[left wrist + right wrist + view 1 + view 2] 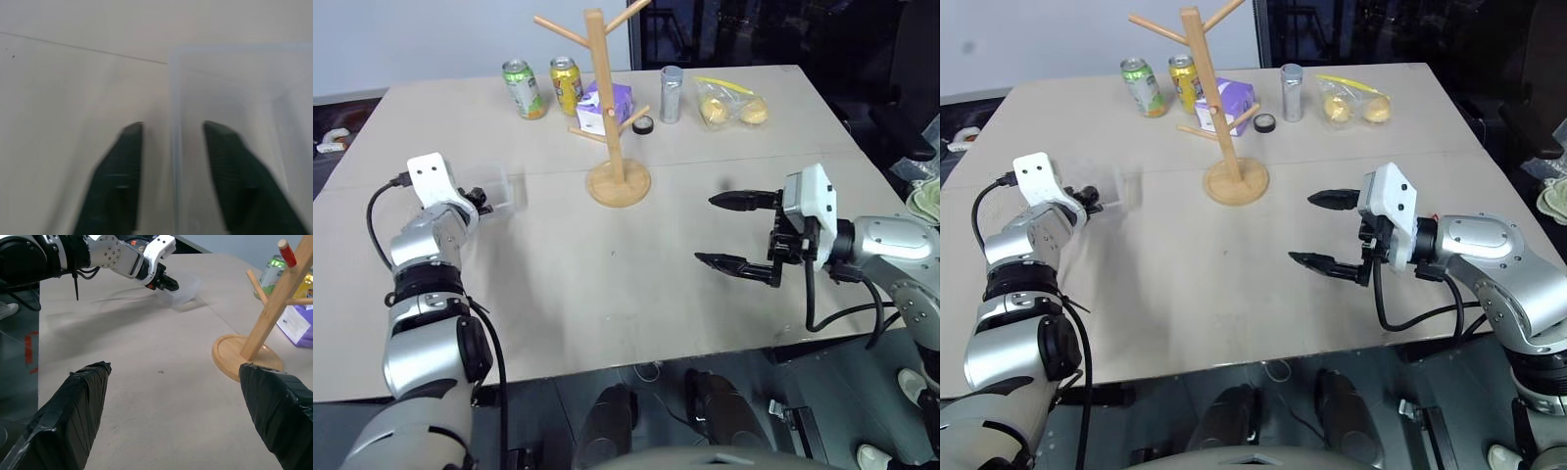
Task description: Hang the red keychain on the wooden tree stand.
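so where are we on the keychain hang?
Nothing looks done: wooden tree stand pegs look bare. In hand: left gripper open astride the clear box wall; right gripper open, empty. Left: grasp the red keychain, too small to spot here, and hang it.

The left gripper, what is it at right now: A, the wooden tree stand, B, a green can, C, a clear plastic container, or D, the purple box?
C: the left gripper has its fingers on either side of one wall of a clear plastic container, well away from the wooden tree stand.
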`<action>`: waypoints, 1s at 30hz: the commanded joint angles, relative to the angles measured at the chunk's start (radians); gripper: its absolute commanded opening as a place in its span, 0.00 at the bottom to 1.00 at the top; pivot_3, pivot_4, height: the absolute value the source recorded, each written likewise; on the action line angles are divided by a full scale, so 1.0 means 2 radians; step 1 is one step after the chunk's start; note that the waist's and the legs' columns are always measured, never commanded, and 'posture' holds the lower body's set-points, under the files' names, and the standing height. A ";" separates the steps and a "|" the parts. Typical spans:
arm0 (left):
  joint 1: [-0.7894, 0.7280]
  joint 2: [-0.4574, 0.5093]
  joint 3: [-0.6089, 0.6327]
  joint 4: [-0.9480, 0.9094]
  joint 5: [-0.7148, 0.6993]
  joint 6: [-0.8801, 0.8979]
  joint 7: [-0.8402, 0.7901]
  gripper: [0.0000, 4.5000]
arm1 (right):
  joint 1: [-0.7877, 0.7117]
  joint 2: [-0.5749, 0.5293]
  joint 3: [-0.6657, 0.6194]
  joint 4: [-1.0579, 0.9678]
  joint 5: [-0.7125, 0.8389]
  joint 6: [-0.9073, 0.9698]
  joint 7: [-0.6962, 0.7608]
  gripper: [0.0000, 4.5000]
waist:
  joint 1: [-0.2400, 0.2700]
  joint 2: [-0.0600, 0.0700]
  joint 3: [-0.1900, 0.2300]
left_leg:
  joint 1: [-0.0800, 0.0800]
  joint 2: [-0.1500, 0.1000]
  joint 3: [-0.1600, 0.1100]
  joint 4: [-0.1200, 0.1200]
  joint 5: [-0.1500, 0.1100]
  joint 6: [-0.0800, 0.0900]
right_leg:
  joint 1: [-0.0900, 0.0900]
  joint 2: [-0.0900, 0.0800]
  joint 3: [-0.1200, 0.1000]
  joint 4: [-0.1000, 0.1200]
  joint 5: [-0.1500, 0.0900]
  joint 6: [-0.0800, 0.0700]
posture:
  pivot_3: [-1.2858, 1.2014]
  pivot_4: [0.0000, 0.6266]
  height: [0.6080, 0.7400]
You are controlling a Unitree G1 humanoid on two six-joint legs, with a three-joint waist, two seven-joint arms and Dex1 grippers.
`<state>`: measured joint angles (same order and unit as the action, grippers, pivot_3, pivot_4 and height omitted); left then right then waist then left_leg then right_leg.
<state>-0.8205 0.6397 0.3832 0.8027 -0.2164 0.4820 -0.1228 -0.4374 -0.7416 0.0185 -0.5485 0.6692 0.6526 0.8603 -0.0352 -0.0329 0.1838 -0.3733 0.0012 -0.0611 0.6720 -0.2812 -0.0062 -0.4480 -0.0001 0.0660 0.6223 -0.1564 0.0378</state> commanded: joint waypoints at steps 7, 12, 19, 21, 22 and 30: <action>0.051 0.078 0.012 -0.227 -0.027 0.126 -0.044 0.99 | 0.026 -0.002 -0.048 -0.038 0.035 0.026 -0.035 1.00 | -0.003 0.000 0.000 | 0.000 0.000 0.000 0.000 0.000 0.000 | 0.000 0.000 0.000 0.000 0.000 0.000 | 0.52 0.24 1.00; 0.072 0.116 -0.035 -0.316 -0.048 0.136 -0.152 0.99 | 0.062 0.004 -0.062 -0.052 0.038 0.037 -0.070 1.00 | 0.002 0.000 0.000 | 0.000 0.000 0.000 0.000 0.000 0.000 | 0.000 0.000 0.000 0.000 0.000 0.000 | 0.52 0.24 1.00; 0.123 0.131 -0.111 -0.448 -0.107 0.109 -0.340 0.99 | 0.115 0.036 -0.084 -0.079 0.016 0.054 -0.175 1.00 | -0.002 0.000 0.000 | 0.000 0.000 0.000 0.000 0.000 0.000 | 0.000 0.000 0.000 0.000 -0.001 -0.001 | 0.52 0.24 1.00; 0.127 0.130 -0.134 -0.473 -0.115 0.092 -0.381 0.99 | 0.133 0.047 -0.091 -0.094 0.004 0.064 -0.218 1.00 | -0.004 0.000 0.000 | 0.000 0.000 0.000 0.000 0.000 0.000 | 0.000 0.000 0.000 0.000 -0.001 -0.001 | 0.52 0.24 1.00; 0.123 0.122 -0.147 -0.485 -0.120 0.085 -0.396 0.99 | 0.145 0.059 -0.097 -0.102 -0.007 0.074 -0.250 1.00 | -0.003 0.000 0.000 | 0.000 0.000 0.000 0.000 0.000 0.000 | -0.001 0.001 0.000 0.000 -0.001 -0.002 | 0.52 0.24 1.00; 0.070 0.053 -0.242 -0.473 -0.112 0.026 -0.478 0.99 | 0.200 0.100 -0.139 -0.090 -0.109 0.122 -0.396 1.00 | -0.002 0.000 0.000 | 0.000 0.000 0.001 0.001 0.000 0.000 | 0.000 0.001 0.002 0.001 -0.001 -0.002 | 0.52 0.24 1.00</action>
<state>-0.6528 0.7532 -0.0848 -0.1381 -0.4483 0.5769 -1.0441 -0.0349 -0.5443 -0.2083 -0.7228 0.4868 0.8907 0.1099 -0.0396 -0.0324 0.1836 -0.3742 0.0013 -0.0585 0.6749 -0.2811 -0.0062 -0.4484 0.0019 0.0694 0.6237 -0.1591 0.0339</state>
